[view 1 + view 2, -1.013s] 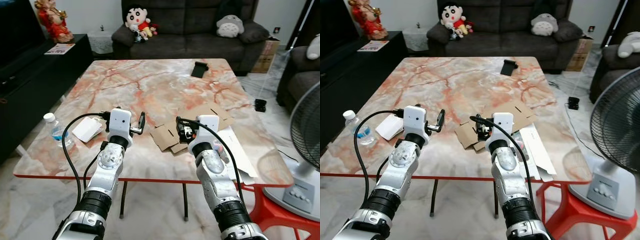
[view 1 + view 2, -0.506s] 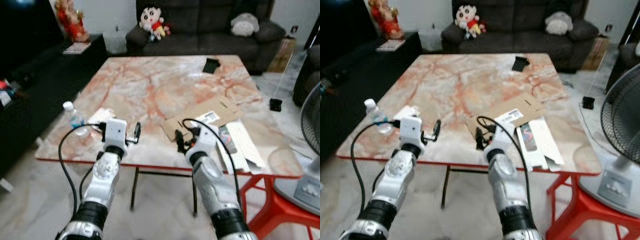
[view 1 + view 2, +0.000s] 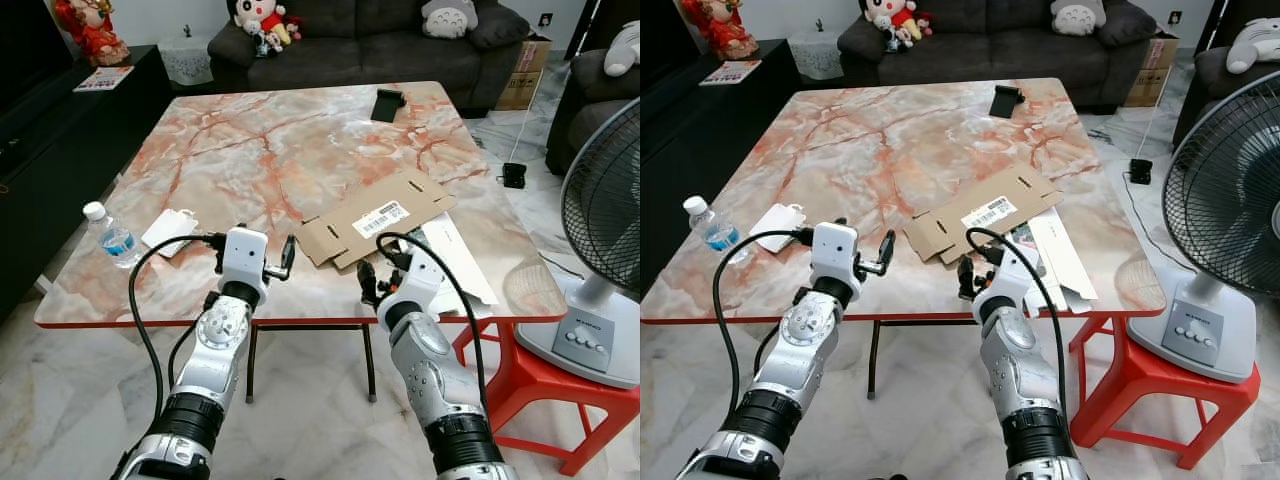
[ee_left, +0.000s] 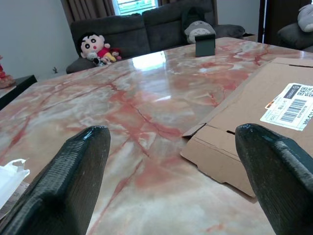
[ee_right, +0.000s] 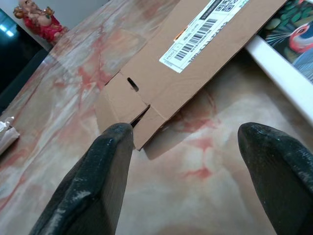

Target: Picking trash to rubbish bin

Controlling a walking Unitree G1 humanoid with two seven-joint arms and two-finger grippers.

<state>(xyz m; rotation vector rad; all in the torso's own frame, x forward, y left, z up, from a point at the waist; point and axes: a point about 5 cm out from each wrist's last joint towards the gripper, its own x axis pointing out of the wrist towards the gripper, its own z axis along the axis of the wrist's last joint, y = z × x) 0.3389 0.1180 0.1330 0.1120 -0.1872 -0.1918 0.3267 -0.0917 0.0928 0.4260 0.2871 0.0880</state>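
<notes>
the robot stands at the near edge of a marble-patterned table (image 3: 300, 150) with orange veins. the left end effector (image 3: 282, 258) hovers just over the near edge, its two black fingers (image 4: 73, 171) spread wide with nothing between them. the right end effector (image 3: 368, 285) sits at the near edge too, just in front of the cardboard, and its fingers (image 5: 98, 181) are also spread apart and hold nothing.

the main piece of trash, a flattened cardboard box (image 3: 375, 217) with a white barcode label (image 3: 380, 217), lies on the table's near right part, its near corner just ahead of the right end effector. beside it, toward the right edge, lies a long white box (image 3: 450, 255) with a colourful printed picture, partly tucked under the cardboard. a crumpled white wrapper (image 3: 170, 230) lies near the left edge, and a small water bottle (image 3: 110, 238) with a white cap stands just beside it at the table's left corner. a small black object (image 3: 388, 101) rests at the far side of the table.

beyond the table is a dark sofa (image 3: 360, 45) with plush toys on it. a standing fan (image 3: 605, 220) is on the right, on top of a red plastic stool (image 3: 530, 390) under the table's right corner.
</notes>
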